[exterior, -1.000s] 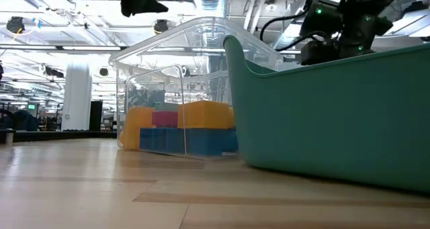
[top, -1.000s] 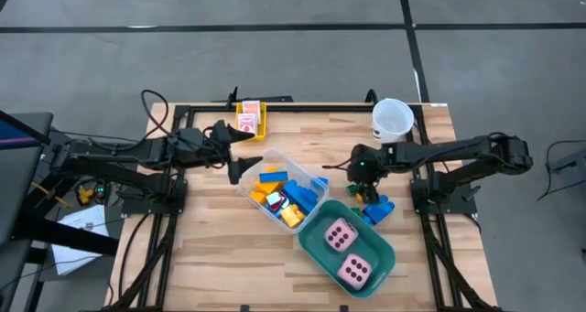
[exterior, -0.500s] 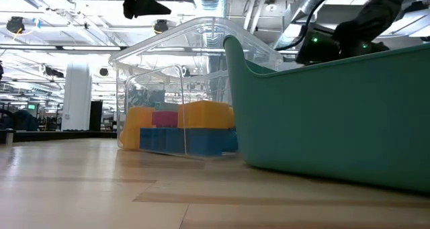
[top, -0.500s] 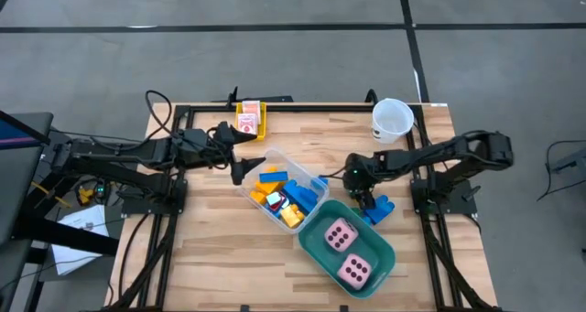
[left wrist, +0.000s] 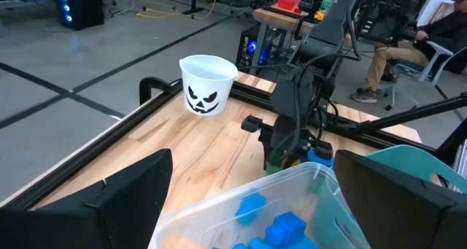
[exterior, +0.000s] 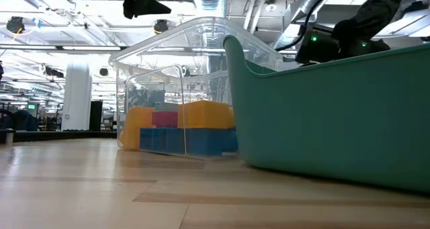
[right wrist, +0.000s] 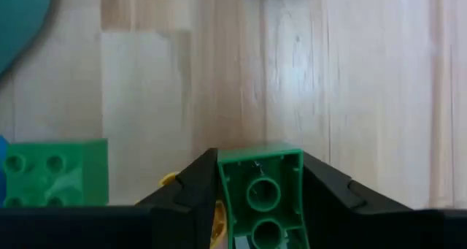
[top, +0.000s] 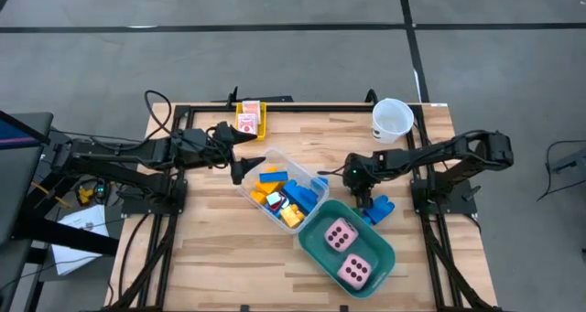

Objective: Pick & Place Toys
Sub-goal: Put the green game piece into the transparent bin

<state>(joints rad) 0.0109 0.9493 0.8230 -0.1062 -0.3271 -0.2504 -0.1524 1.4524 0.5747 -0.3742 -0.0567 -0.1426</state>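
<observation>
My right gripper (top: 362, 195) points steeply down at the table between the clear tub (top: 282, 195) and a blue brick (top: 377, 209). It is shut on a green brick (right wrist: 260, 190) whose hollow underside faces the wrist camera. A second green brick (right wrist: 51, 179) lies studs-up beside it. My left gripper (top: 240, 162) hovers open above the clear tub's left corner, holding nothing. The clear tub holds blue, yellow and red bricks. Two pink dice (top: 346, 248) lie in the teal tub (top: 316, 243). My right gripper pinches the green brick between its two fingers (right wrist: 193, 194), one on each opposite side wall (right wrist: 223, 183). The fingers come from above, pointing steeply down. The brick's open underside is turned toward the wrist. Whether it still rests on the table I cannot tell.
A white cup (top: 392, 118) with a pumpkin face stands at the far right. A yellow tray with pink-white cards (top: 249, 120) sits at the far edge. Bare wood lies along the table's near left side. The teal tub's wall hides the right gripper's fingers in the low view.
My right gripper has sunk toward the table at the bricks beside the teal tub. In the low view it has dropped partly behind the tub's rim, and then it has stayed there. The tubs have kept their places.
</observation>
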